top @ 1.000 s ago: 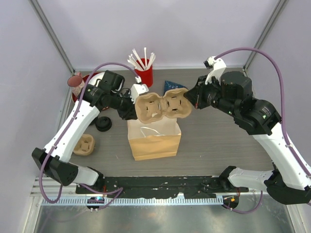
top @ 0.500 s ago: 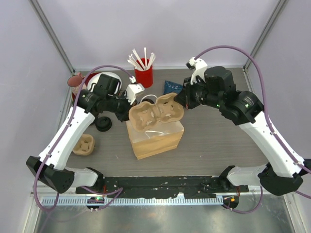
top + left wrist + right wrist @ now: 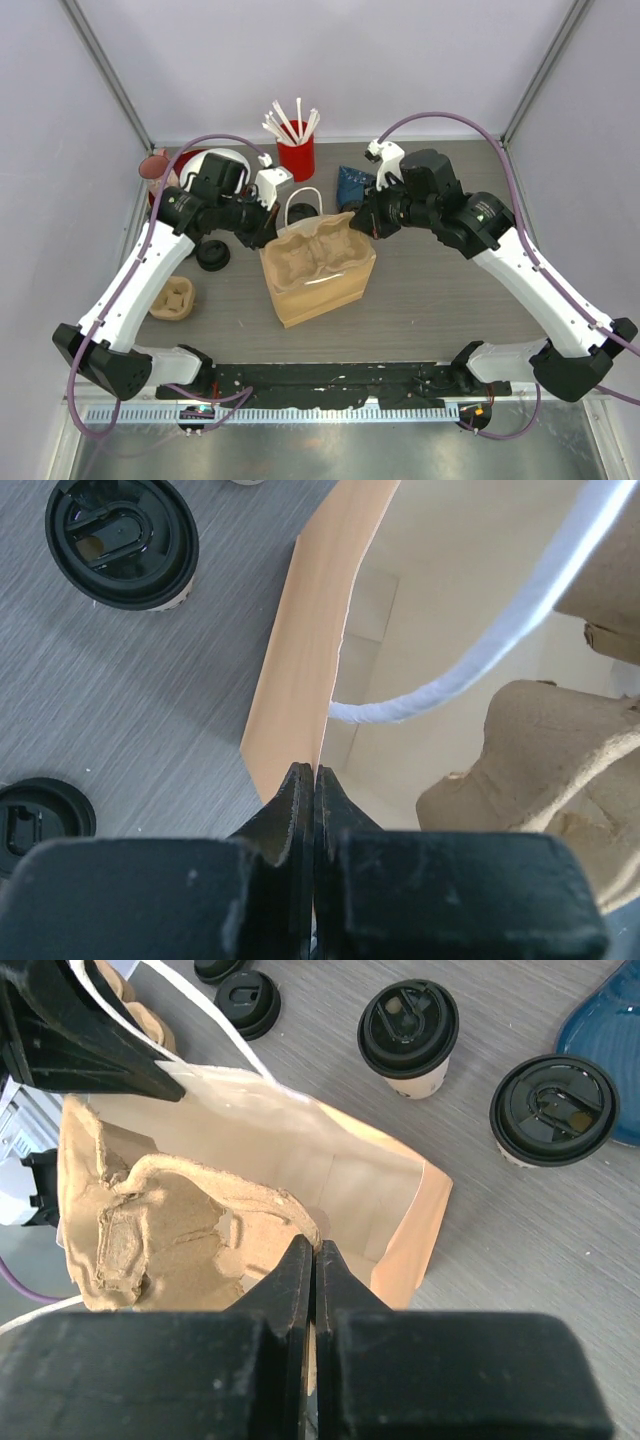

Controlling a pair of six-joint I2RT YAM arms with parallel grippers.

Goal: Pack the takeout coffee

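A brown paper bag (image 3: 322,290) stands open mid-table. A tan cardboard cup carrier (image 3: 312,254) sits tilted in its mouth. My left gripper (image 3: 266,236) is shut on the bag's left rim (image 3: 300,670). My right gripper (image 3: 362,224) is shut on the carrier's edge (image 3: 290,1215). The takeout coffee stands on the table outside the bag. Two black-lidded cream cups (image 3: 408,1028) (image 3: 553,1110) show in the right wrist view. One such cup (image 3: 122,542) shows in the left wrist view. From above, one cup (image 3: 300,212) peeks out behind the bag's white handle; the arms hide the other.
A red holder of white straws (image 3: 297,152) and a blue packet (image 3: 352,182) stand at the back. A pink mug (image 3: 157,167) sits far left. Loose black lids (image 3: 212,255) and a tan cardboard piece (image 3: 175,298) lie left of the bag.
The carrier has come down from above the bag into its mouth as the right arm swung left. My left gripper closed on the bag's rim. The bag shifted and tilted slightly.
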